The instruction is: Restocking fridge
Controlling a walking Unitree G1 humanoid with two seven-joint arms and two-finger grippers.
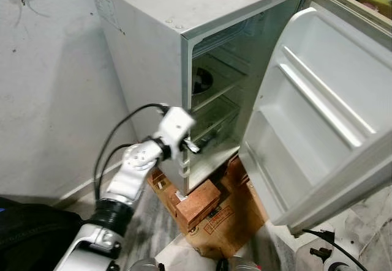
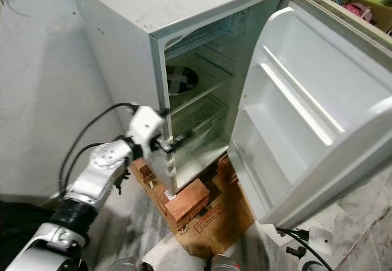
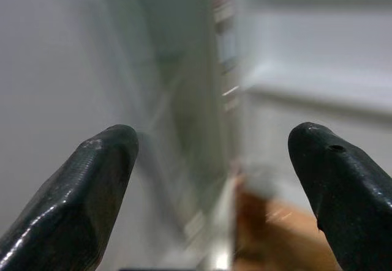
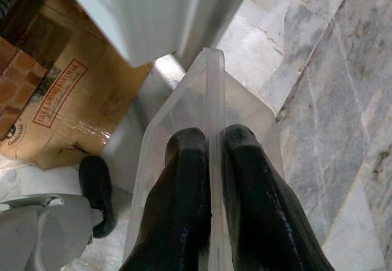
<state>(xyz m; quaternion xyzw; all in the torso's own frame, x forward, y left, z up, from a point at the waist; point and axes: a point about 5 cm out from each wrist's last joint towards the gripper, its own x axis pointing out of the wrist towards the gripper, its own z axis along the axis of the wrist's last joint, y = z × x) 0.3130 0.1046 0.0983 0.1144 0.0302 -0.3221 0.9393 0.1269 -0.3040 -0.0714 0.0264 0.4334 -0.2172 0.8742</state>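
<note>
— Fingers of the left gripper (image 3: 211, 179) were spread wide with nothing between them. Where was it?

— At the front edge of the fridge (image 1: 153, 32), by the lower shelves; its door (image 1: 318, 118) stood swung open to the gripper's right.

— And the right gripper (image 4: 208, 155)?

— Pinched shut on the rim of a clear plastic container (image 4: 239, 100), held low over the marble floor (image 4: 343, 69), with flattened cardboard (image 4: 55, 100) beside it under the fridge. Bricks (image 1: 197, 202) propped the fridge below the left gripper.
</note>
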